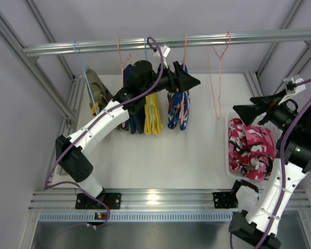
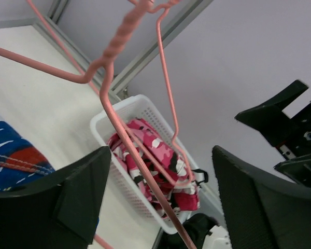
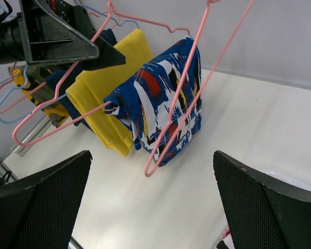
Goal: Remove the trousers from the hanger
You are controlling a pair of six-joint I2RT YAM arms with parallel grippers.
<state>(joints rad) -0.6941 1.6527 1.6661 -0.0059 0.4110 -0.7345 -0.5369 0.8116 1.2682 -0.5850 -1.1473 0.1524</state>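
Left hand: jaws spread, pink hanger wire passed between, nothing gripped | right hand: spread wide, empty | red-pink trousers: laid in white basket, removal judged done | blue trousers: draped over that hanger below rail, removal judged outstanding

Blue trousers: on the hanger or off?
On. The blue trousers hang folded over the pink hanger, which is hooked on the rail.

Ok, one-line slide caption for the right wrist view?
Open right gripper faces blue printed trousers hanging on a pink hanger beside a yellow pair.
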